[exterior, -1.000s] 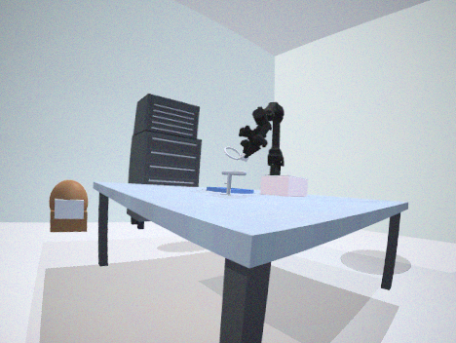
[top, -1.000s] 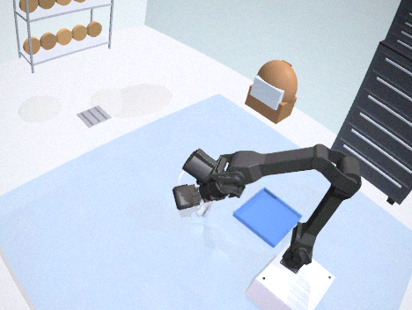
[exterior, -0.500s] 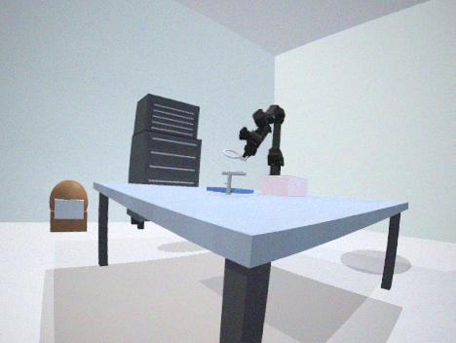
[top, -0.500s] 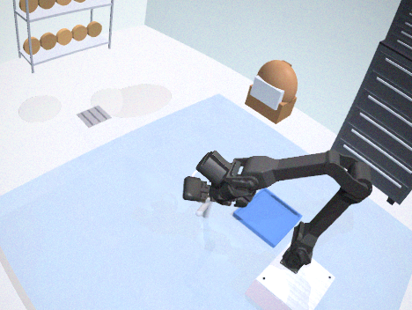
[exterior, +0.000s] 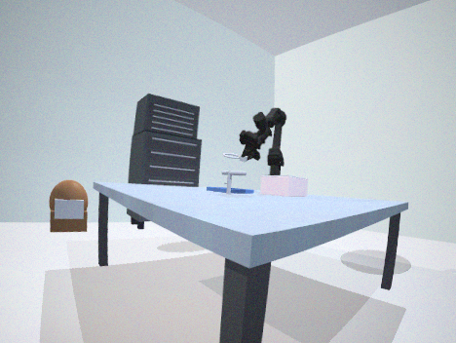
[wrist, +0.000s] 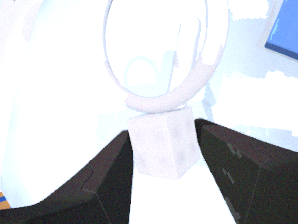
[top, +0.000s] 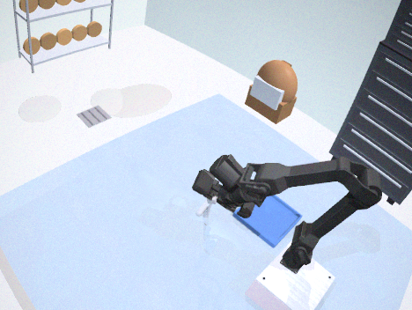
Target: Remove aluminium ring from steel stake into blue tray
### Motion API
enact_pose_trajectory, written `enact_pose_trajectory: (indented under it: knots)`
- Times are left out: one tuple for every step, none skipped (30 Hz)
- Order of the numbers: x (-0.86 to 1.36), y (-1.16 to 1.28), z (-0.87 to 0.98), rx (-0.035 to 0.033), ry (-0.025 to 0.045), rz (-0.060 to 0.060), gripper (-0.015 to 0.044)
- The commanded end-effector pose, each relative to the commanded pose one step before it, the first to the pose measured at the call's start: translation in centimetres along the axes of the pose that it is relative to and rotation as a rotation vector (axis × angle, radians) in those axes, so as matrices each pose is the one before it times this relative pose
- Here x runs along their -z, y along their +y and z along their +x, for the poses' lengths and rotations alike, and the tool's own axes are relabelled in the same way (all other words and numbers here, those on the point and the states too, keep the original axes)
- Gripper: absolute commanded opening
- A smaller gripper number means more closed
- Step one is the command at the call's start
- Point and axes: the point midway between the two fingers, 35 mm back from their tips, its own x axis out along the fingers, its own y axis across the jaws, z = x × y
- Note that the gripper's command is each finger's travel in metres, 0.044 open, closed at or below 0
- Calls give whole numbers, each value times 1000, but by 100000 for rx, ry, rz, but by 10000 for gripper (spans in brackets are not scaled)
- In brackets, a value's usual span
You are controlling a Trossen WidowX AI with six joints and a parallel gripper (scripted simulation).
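"Where is the ring?"

"The pale aluminium ring [exterior: 231, 158] [wrist: 205, 72] is off the steel stake [top: 206, 226] [exterior: 229, 185]. Near the middle of the exterior view it hangs above the round steel cross-bar [top: 203, 208] [exterior: 234, 173] [wrist: 188, 37], with a gap between them. The top view hides too much of it to judge."

"And the black parallel-jaw gripper [top: 216, 199] [exterior: 247, 158] [wrist: 162, 127]?"

"Clamped on the small block-shaped welded tab [exterior: 244, 159] [wrist: 160, 142], one finger against each side, low centre in the wrist view."

"Why the tab, and not the hoop?"

"It gives the fingers flat faces, I'd say, and leaves the hoop free to pass around the bar. The hoop sticks out beyond the fingertips, towards the top of that view."

"It looks nearly level from outside."

"Which suits the next job: it has to lie flat. The shallow blue rectangular tray [top: 273, 220] [exterior: 214, 189] [wrist: 289, 30] is right of centre in the top view and at the upper right in the wrist view."

"So, carry it across?"

"Yes, keeping height until the hoop is past the bar, or it could snag. Then lower it inside the rim and let go; too near the edge, it might end up propped on the wall."
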Motion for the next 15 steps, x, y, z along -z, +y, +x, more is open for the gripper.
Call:
enact_pose_trajectory:
  knots:
    - [-260, -463, -284, -2764, -687, 10379, 0]
    - [-46, -142, -19, -388, -150, 2247, 0]
    - [-49, -142, -19, -391, -144, 2247, 0]
    - [-51, -141, -19, -394, -137, 2246, 0]
    - [-53, -140, -19, -397, -131, 2245, 0]
    - [-55, -139, -19, -399, -124, 2245, 0]
    - [-58, -138, -18, -402, -117, 2244, 0]
    - [-60, -137, -18, -404, -110, 2243, 0]
    - [-62, -137, -18, -407, -104, 2244, 0]
    - [-64, -136, -18, -409, -97, 2243, 0]
    - [-66, -135, -18, -411, -90, 2243, 0]
    - [-69, -134, -17, -413, -83, 2242, 0]
    - [-71, -132, -17, -415, -76, 2241, 0]
    - [-73, -131, -17, -417, -69, 2241, 0]
    - [-75, -130, -17, -418, -62, 2240, 0]
